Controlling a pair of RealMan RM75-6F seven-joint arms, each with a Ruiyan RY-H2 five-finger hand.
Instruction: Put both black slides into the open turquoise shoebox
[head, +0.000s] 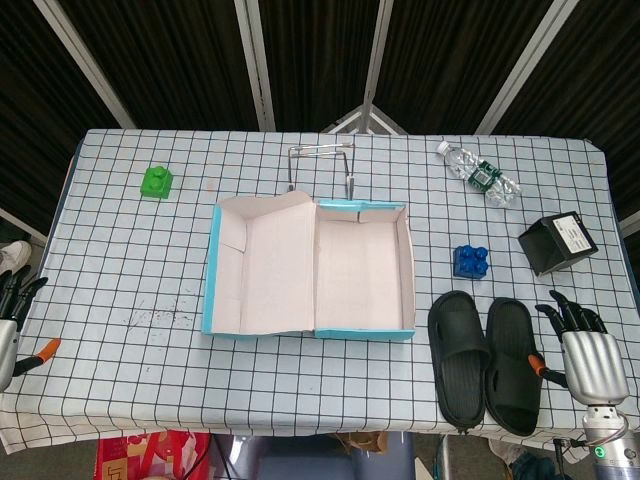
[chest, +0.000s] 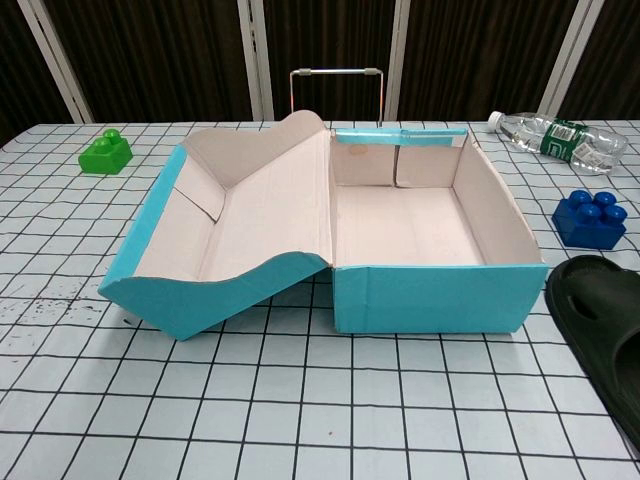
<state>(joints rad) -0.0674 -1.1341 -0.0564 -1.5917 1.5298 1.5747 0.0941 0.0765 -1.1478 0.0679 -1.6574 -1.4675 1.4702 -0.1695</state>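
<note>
**Both slides lie outside the open shoebox**

Head view: the turquoise shoebox (head: 362, 268) sits mid-table, lid (head: 262, 265) folded open to its left, nothing inside. Two black slides lie side by side to its right, near the front edge: the left slide (head: 460, 354) and the right slide (head: 514, 364), touching or nearly so. The right hand (head: 588, 352) hovers just beside the right slide, fingers spread, holding nothing. The left hand (head: 14, 325) shows at the far left edge, well apart from the box; fingers apart, empty. A blue block (head: 471, 261), a black box (head: 558, 243), a bottle (head: 479, 175) and a green block (head: 156, 182) stand around.

Chest view: the shoebox (chest: 440, 298) fills the middle, open and empty. One slide (chest: 603, 325) shows at the right edge. Neither hand appears here.
</note>
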